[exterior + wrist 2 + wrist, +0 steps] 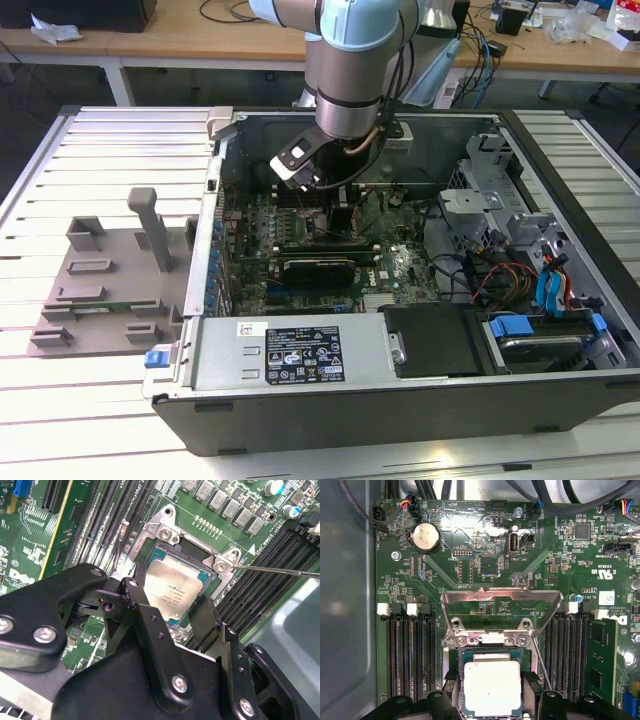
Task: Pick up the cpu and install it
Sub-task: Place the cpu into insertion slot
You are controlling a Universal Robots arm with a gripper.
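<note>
The cpu [172, 587] [492, 687] is a flat square chip with a silver-grey lid. It sits level within the open socket on the green motherboard [485, 570]. In both wrist views my gripper [169, 597] [491, 687] straddles it, one black finger [132, 592] beside each opposite edge, not yet shut on the chip. The socket's metal load plate [502, 602] stands raised beyond the chip, and its thin lever [280, 571] sticks out sideways. In the exterior view my gripper [340, 215] reaches down into the open computer case [400, 400].
Black memory slots [407, 655] line both sides of the socket. A long black card [318, 268] lies across the board nearer the power supply [290, 352]. Drive cages and cables [520, 260] occupy the exterior view's right. A grey plastic tray [110, 290] rests outside the case on the left.
</note>
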